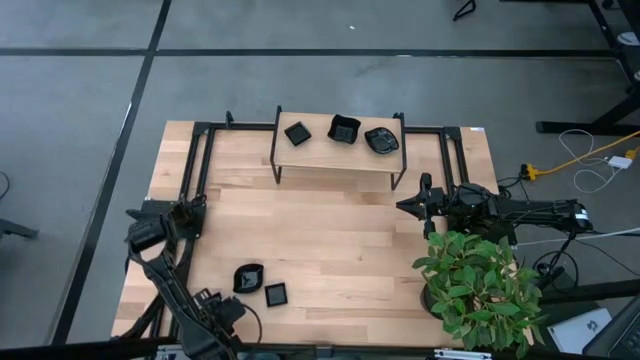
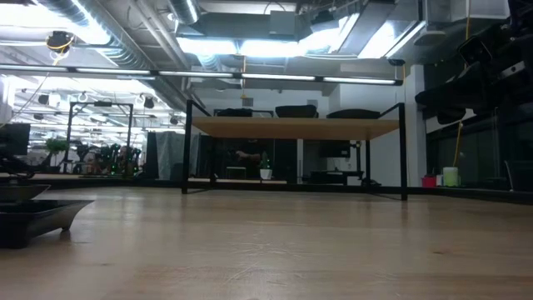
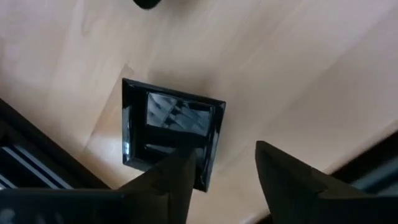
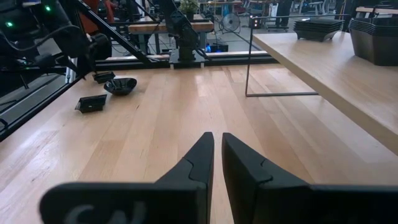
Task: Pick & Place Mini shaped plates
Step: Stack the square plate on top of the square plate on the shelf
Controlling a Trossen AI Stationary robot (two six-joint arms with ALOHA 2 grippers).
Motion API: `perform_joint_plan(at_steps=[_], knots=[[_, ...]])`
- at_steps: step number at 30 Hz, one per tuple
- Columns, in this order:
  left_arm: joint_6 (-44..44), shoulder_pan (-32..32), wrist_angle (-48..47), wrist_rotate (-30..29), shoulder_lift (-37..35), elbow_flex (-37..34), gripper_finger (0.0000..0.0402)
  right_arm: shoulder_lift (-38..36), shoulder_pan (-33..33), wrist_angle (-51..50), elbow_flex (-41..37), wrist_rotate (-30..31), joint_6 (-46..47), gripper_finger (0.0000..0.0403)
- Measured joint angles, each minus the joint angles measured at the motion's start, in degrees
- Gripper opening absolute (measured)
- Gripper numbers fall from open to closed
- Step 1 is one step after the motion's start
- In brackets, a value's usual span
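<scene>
Near the bench's (image 1: 330, 250) front-left corner sit three loose plates, a rounded plate (image 1: 248, 277) and two square plates (image 1: 276, 294). Just above a square one hangs the left hand (image 3: 221, 171), fingers partly open, holding nothing; the plate lies just beyond its tips. Three stacks of plates (image 1: 343, 130) rest on the raised shelf (image 1: 338, 158) at the back. Well right, the right hand (image 4: 217, 155) waits nearly closed, empty, so the left arm is nearer

Bright ceiling lights (image 2: 250, 42) flare overhead; glare streaks a square plate (image 3: 171, 134); the tabletop (image 2: 275, 250) nearest the lens blurs.
</scene>
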Motion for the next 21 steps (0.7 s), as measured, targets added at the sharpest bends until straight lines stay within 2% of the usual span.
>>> perform_joint_plan(at_steps=[7, 11, 14, 19, 21], knots=[[3.0, -0.2, -0.2, 0.3, 3.2, 0.1, 0.0165, 0.0, 0.0, 0.0, 0.0, 0.0, 0.0, 0.0034], [1.7, -0.2, -0.3, 0.4, 3.6, 0.2, 0.0150, 0.0, 0.0, 0.0, 0.0, 0.0, 0.0, 0.0034], [1.0, -0.2, 0.1, 0.3, 3.7, 0.2, 0.0116, 0.0, 0.0, 0.0, 0.0, 0.0, 0.0, 0.0034], [0.7, -0.2, -1.0, 0.6, 4.0, 0.0, 0.0021, 0.0, 0.0, 0.0, 0.0, 0.0, 0.0, 0.0034], [0.5, -0.2, -1.4, 0.5, 3.9, 0.0, 0.0009, 0.0, 0.0, 0.0, 0.0, 0.0, 0.0, 0.0034]])
